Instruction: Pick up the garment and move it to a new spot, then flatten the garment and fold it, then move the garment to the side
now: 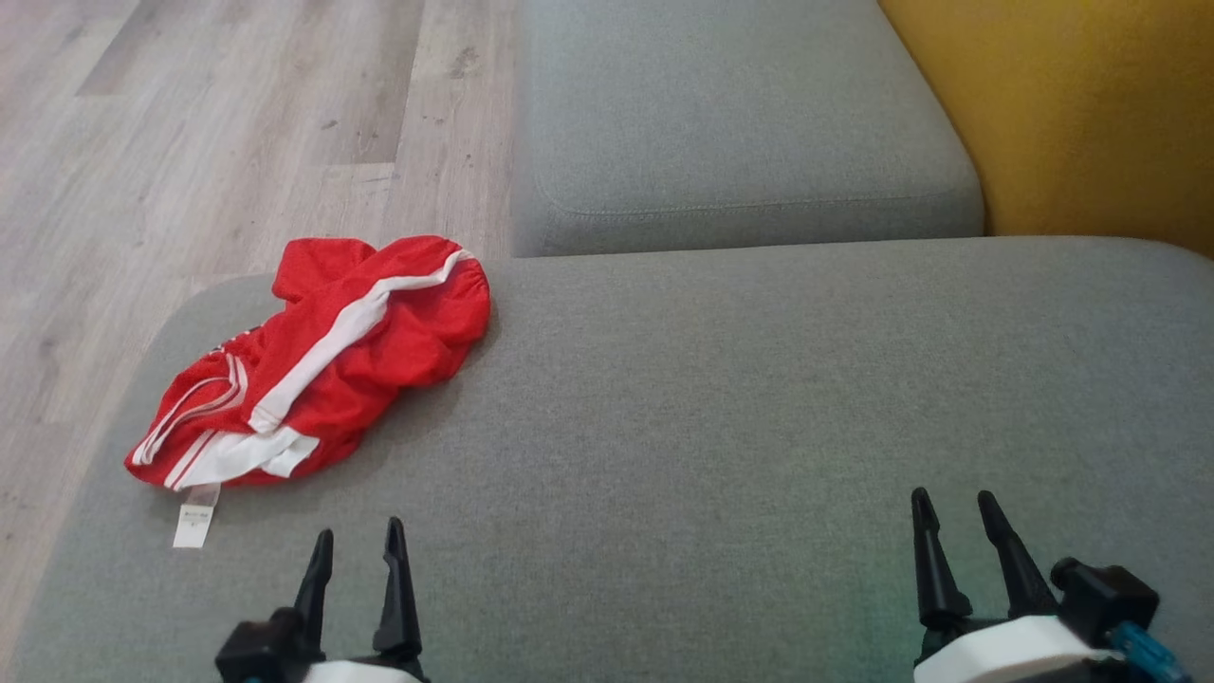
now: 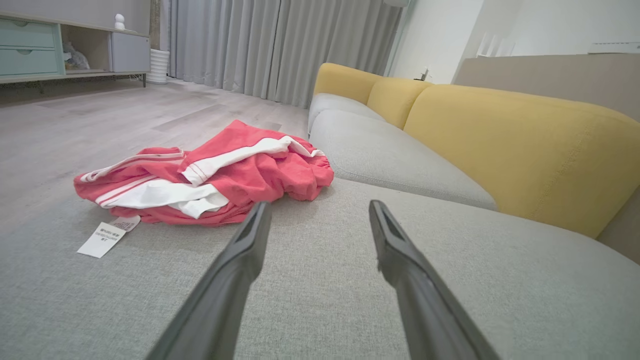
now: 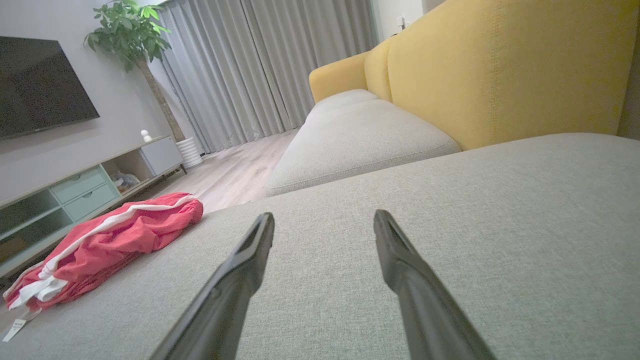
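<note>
Where the garment lies: I find the garment [image 1: 322,365] in a crumpled heap on the far left corner of the grey seat cushion [image 1: 759,398], close to the edge beside the wooden floor [image 1: 190,142] and well apart from both grippers.
Garment: thin red cloth with white stripes and a white hem, bunched in soft folds, with one gathered edge at its far side.
Tag: a small white tag [image 1: 193,525] lies flat on the cushion, at the near side of the heap.
Left gripper: the left gripper [image 1: 359,527] is near left, its two dark tapered fingers spread wide with nothing between them.
Right gripper: the right gripper [image 1: 952,494] is near right, also spread wide and empty.
Head view: from above I get the outline of the heap and a second cushion [image 1: 740,123] farther away.
Left wrist view: from low down I see how high the folds stand, and the print on the tag, which I cannot read.
Right wrist view: only here I see a dark television [image 3: 40,90] and a leafy plant [image 3: 125,35].
Sofa: woven grey fabric, rounded corners, a stitched seam; the yellow backrest [image 1: 1091,114] is on the right.
</note>
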